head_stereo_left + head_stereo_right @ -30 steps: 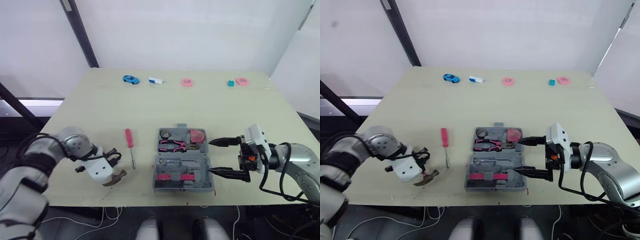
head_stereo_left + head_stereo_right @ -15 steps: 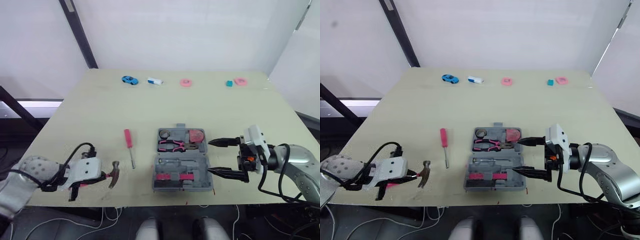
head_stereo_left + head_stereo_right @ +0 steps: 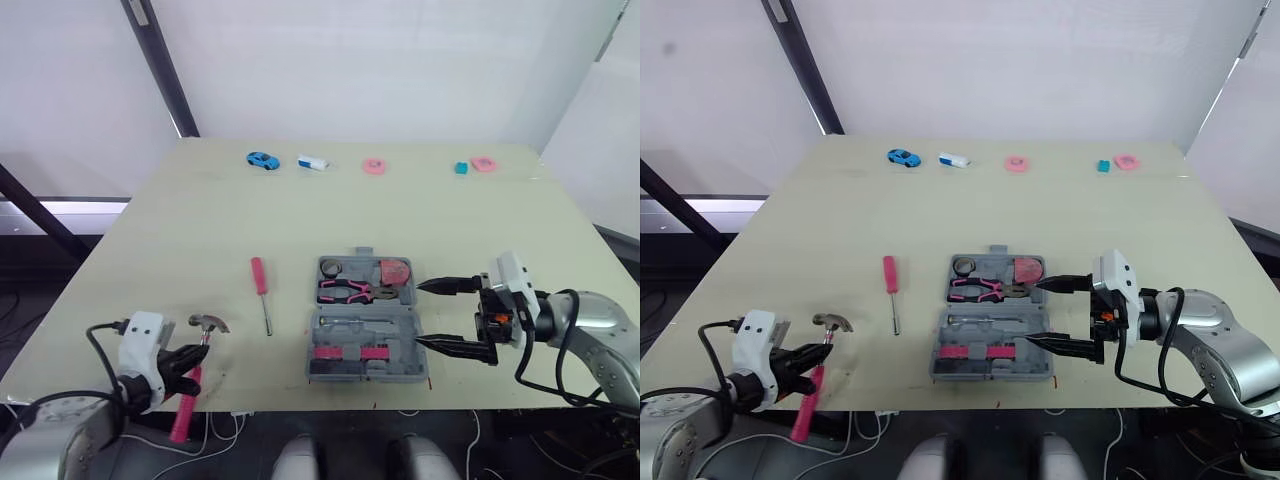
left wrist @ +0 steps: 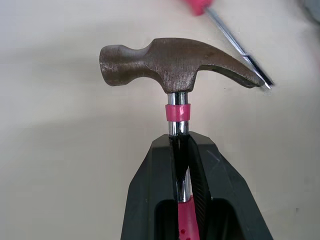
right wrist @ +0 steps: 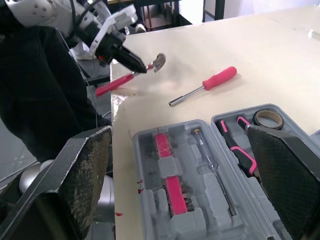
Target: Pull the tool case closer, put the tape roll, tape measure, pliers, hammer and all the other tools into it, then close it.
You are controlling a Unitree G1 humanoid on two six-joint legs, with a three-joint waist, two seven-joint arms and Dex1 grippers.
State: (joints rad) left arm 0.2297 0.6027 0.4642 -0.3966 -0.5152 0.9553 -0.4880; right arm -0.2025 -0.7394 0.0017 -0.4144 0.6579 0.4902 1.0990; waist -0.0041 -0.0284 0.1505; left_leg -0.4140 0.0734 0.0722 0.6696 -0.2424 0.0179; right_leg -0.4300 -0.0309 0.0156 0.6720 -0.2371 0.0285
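The grey tool case (image 3: pixel 365 320) lies open near the table's front edge. It holds a tape roll (image 3: pixel 331 267), pink-handled pliers (image 3: pixel 345 292) and a pink tape measure (image 3: pixel 396 271). My left gripper (image 3: pixel 198 354) is at the front left corner, shut on the shaft of the hammer (image 4: pixel 175 65). The hammer's steel head (image 3: pixel 210 322) points away from me and its pink handle hangs past the table edge. A red screwdriver (image 3: pixel 260 290) lies left of the case. My right gripper (image 3: pixel 432 315) stands open just right of the case, with nothing between its fingers (image 5: pixel 85 170).
Along the far edge sit a blue toy car (image 3: pixel 261 159), a white block (image 3: pixel 312 162), two pink rings (image 3: pixel 375 166) (image 3: pixel 484 164) and a teal block (image 3: pixel 461 168). Bare tabletop (image 3: pixel 300 215) stretches between them and the case.
My left arm has drawn back to the front left corner with the hammer, turning it so the head points away and the handle hangs off the edge. The right gripper has not moved.
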